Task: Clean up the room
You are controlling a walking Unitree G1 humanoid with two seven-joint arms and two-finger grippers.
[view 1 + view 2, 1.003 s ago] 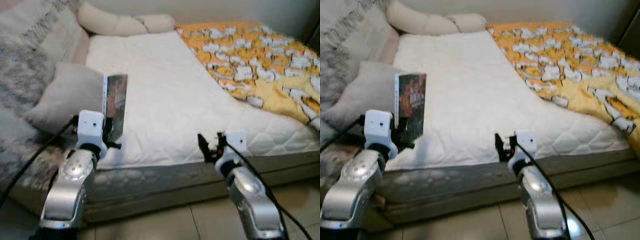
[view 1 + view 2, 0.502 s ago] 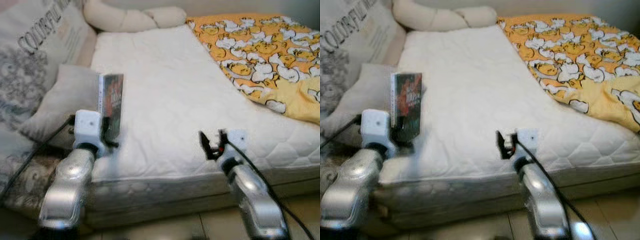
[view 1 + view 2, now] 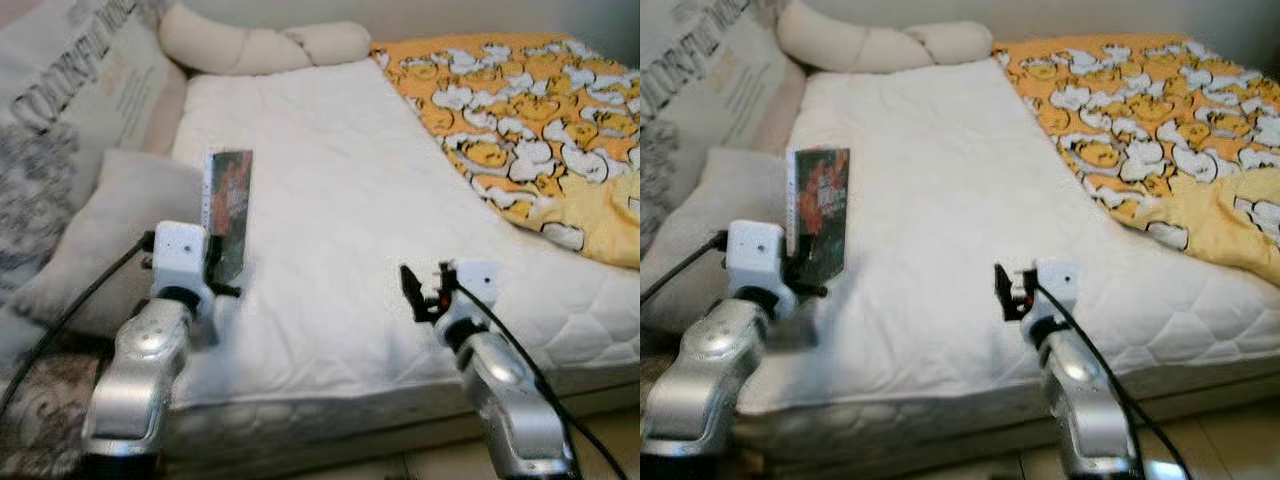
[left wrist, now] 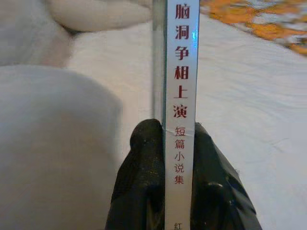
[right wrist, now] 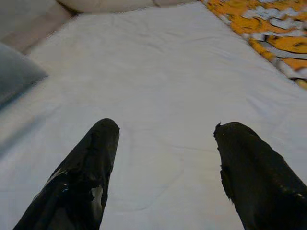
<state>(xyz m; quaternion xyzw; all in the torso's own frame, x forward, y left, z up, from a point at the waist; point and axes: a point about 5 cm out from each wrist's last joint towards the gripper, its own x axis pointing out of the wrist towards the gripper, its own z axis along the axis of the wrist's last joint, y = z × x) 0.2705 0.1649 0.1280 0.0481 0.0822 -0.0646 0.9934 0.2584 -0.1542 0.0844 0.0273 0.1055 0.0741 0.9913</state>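
**Book in hand at the bedside, its new home in sight**

My left fingers (image 4: 184, 191) are pinching a paperback book (image 3: 228, 210) by its lower end, one black finger on each cover, with the white spine and its red and black Chinese lettering facing my wrist camera. I hold the book upright above the near left corner of the bed (image 3: 330, 200), just beside a plain grey pillow (image 3: 120, 230) lying along the left edge. My right fingers (image 5: 163, 172) are spread wide with nothing between them, hovering over the bare white mattress cover near the bed's front edge. An orange duck-print blanket (image 3: 530, 120) lies bunched over the far right part of the bed, a long cream bolster (image 3: 260, 45) runs along the far edge, and a large printed cushion (image 3: 70, 100) leans at the left.

I judge the step in hand to be bringing the book to the bed as part of tidying the room. The next move calls for a firm pinch while I move in closer over the bed to put it down there. The thin book could slip or twist in my fingers as I walk.
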